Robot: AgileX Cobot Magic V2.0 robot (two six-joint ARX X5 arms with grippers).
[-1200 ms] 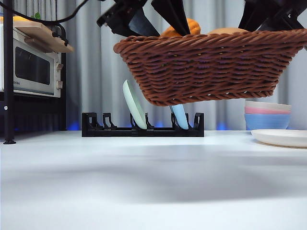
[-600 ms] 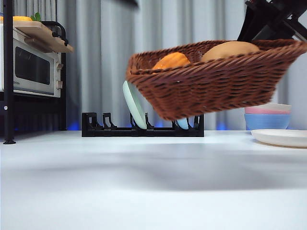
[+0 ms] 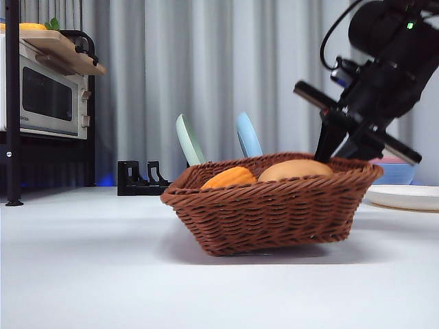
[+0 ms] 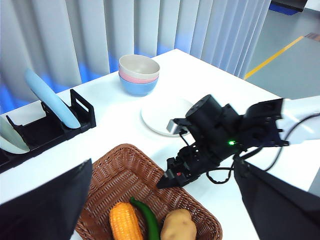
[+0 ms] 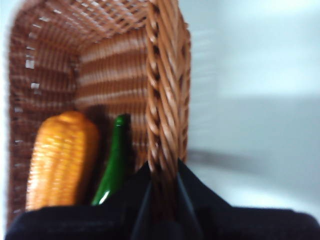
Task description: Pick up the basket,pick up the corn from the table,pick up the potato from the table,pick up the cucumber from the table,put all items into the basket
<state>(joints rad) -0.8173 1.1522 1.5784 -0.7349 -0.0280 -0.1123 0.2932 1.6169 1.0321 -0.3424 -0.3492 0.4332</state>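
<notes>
The brown wicker basket (image 3: 274, 205) stands on the white table (image 3: 103, 274). It holds the orange corn (image 3: 230, 178), the tan potato (image 3: 295, 169) and the green cucumber (image 4: 147, 217), which is hidden in the front view. My right gripper (image 3: 336, 147) is shut on the braided rim at the basket's right end; the right wrist view shows its jaws astride the rim (image 5: 165, 75), with the corn (image 5: 60, 160) and cucumber (image 5: 115, 160) inside. My left gripper (image 4: 161, 167) hangs high above the basket (image 4: 125, 150), open and empty.
A black dish rack (image 3: 137, 179) with a pale green plate (image 3: 188, 140) and a blue plate (image 3: 248, 135) stands behind the basket. Stacked pastel bowls (image 4: 139, 74) and a white plate (image 3: 405, 197) are at the right. A microwave (image 3: 44, 96) on a shelf is at the left.
The basket came down from the air and now rests tilted on the table, its right end still held slightly up. The gripper that was at its left side has gone up out of the front view.
</notes>
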